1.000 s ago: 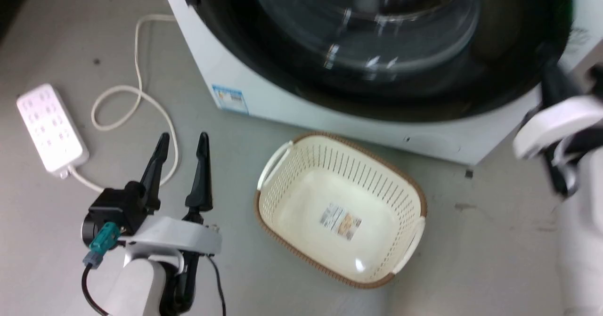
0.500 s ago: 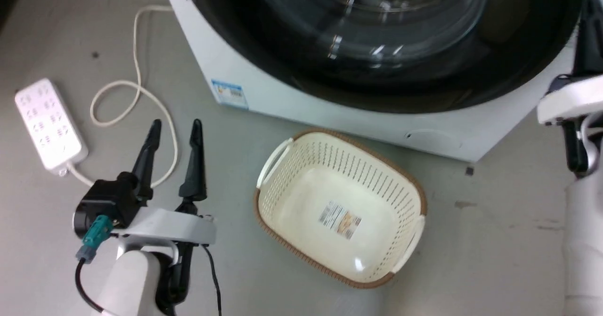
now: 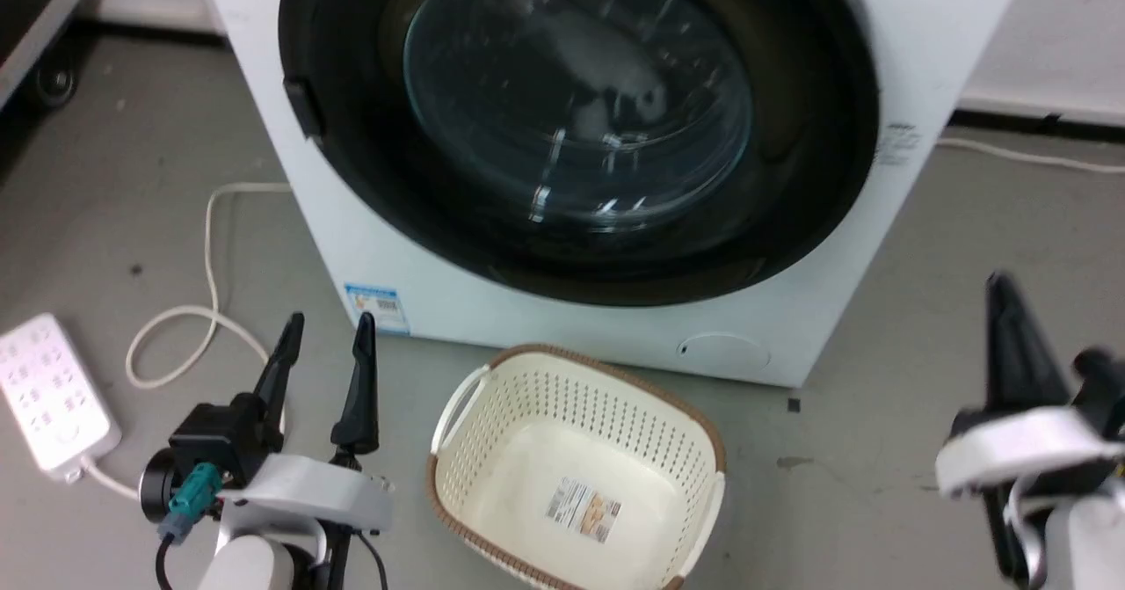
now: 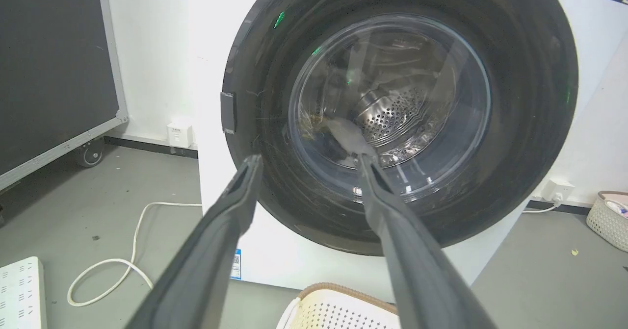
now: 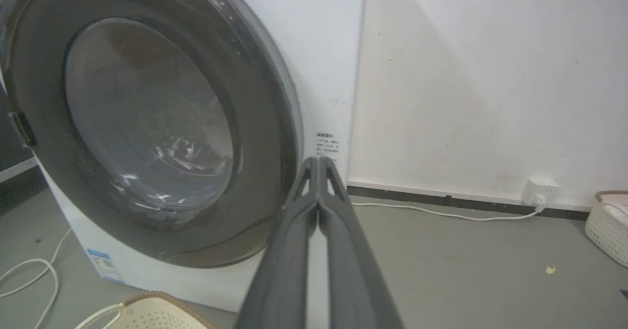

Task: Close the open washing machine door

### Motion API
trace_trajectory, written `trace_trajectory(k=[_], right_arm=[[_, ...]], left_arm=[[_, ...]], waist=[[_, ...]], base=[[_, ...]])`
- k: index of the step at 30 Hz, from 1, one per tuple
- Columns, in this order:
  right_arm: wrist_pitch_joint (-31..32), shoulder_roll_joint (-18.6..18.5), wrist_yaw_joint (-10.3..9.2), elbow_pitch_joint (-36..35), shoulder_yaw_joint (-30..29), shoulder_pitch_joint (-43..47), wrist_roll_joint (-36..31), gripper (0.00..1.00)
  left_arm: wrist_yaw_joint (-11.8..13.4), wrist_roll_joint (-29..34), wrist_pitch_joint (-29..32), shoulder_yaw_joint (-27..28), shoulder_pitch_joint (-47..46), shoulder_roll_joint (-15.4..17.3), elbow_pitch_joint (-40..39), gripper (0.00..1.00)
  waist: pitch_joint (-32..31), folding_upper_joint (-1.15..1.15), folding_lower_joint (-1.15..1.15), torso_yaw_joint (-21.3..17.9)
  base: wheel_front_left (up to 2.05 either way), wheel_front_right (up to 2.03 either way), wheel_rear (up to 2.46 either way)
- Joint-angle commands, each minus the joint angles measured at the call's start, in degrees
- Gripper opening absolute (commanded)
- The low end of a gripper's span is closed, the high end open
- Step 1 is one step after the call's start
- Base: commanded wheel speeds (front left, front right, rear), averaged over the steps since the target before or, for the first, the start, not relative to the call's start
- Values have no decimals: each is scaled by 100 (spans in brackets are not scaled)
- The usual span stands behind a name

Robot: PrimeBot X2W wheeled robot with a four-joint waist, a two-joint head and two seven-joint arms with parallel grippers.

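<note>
Washing machine door point(image 3: 576, 124): one, large and round, with a wide glossy black rim around a bulging clear glass bowl. It lies flat against the front of the white boxy washing machine point(image 3: 378, 247). The right wrist view shows its right edge resting on the white panel. Steel perforated drum point(image 4: 392, 118) visible through the glass. One small dark rectangular tab point(image 3: 303, 106) on the rim's left edge.

Machine stands on the grey floor point(image 3: 879, 458), beside a white wall point(image 5: 466, 74).

Surroundings, by size:
- One black case on castors point(image 4: 54, 74), left of the machine, apart from it.
- Two baskets. Cream perforated plastic basket with a brown rim point(image 3: 562, 396), printed label on its bottom, on the floor just in front of the machine, below the door. Second pale basket point(image 5: 608, 221) by the wall, well to the right.
- Two hands. Left hand point(image 3: 331, 322): fingers spread apart, holding nothing, left of the cream basket, pointing toward the machine, clear of the door. Right hand point(image 5: 319, 162): both fingers pressed together, nothing between them, right of the basket, apart from the machine.
- One white power strip point(image 3: 48, 396) on the floor at far left, with a looped white cable point(image 3: 208, 256) beside it.
- Two white wall sockets point(image 5: 539, 189).
- One small blue sticker point(image 3: 378, 307) and one round lower cap point(image 3: 722, 353) on the machine's front.
</note>
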Motion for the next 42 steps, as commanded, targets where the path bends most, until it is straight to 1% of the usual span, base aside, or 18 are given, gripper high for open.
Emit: trace_trajectory(k=[1,4,7,8,9,10,11,15,19,24,35,36,42], right_arm=[[78,22,-4,-111,130,362,74,0],[195,22,-4,-298,299,793,63,0],[324,23,-4,-498,337,1142,62,0],[360,23,-4,-563,341,1233,35,11],[395,23,-4,-620,360,1313,10,48],[452,23,-4,-658,383,1385,15,80],[486,23,-4,-697,401,1445,27,100],[570,23,-4,-776,429,1580,80,100],[620,23,-4,-793,454,1625,145,100],[628,23,-4,-780,469,1604,216,100],[551,23,-4,-695,489,1567,285,100],[565,9,1,-686,488,1528,256,0],[589,9,1,-699,506,1524,250,0]], left_arm=[[-20,42,-21,-22,137,41,59,100],[-28,65,44,-78,217,82,123,100],[-7,96,140,-139,232,100,152,100],[7,97,199,-153,233,105,168,100],[17,102,230,-163,228,113,169,100],[26,104,262,-171,223,121,175,100],[29,111,308,-186,221,136,188,100],[49,65,433,-201,212,140,222,100],[34,-154,576,-143,224,75,315,100],[48,-191,660,-171,209,78,383,100],[31,-243,608,-203,160,103,438,100],[23,-212,601,-206,177,94,426,0],[19,-168,631,-187,193,69,400,0]], waist=[[-316,0,2,-204],[-457,0,2,-238],[-506,0,2,-240],[-515,0,2,-243],[-519,0,2,-246],[-524,0,2,-248],[-530,0,2,-247],[-538,0,2,-234],[-556,0,2,-235],[-571,0,2,-236],[-558,0,2,-230],[-550,0,2,-228],[-548,0,2,-220]], base=[[0,0,0],[0,0,0],[0,0,0],[0,0,0],[0,0,0],[0,0,0],[0,0,0],[0,0,0],[0,0,0],[0,0,0],[0,0,0],[0,0,0],[0,0,0]])
